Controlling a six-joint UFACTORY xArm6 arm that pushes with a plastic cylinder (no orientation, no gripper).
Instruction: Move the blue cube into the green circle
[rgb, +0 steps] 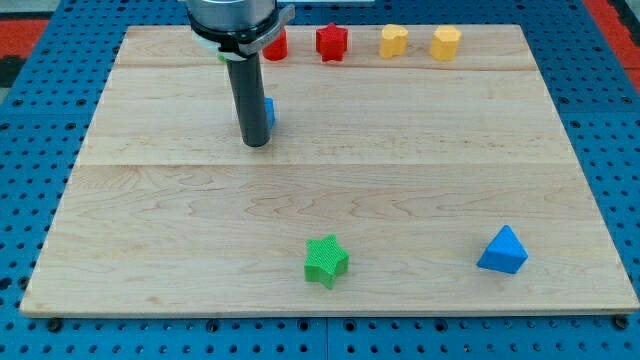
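Observation:
My tip (256, 143) rests on the wooden board (400, 170) in the upper left part of the view. The blue cube (270, 111) sits just behind the rod, to its right. Only a thin blue edge of it shows, and it looks to be touching or nearly touching the rod. A small sliver of green (221, 57) shows at the rod's left edge near the view's top. The arm hides the rest of it, so I cannot tell its shape.
Along the top edge are a red block (277, 44) partly hidden by the arm, a red star (331, 42), a yellow heart (394, 41) and a yellow hexagon (446, 43). A green star (326, 261) lies at the bottom middle. A blue triangle (503, 251) lies at the bottom right.

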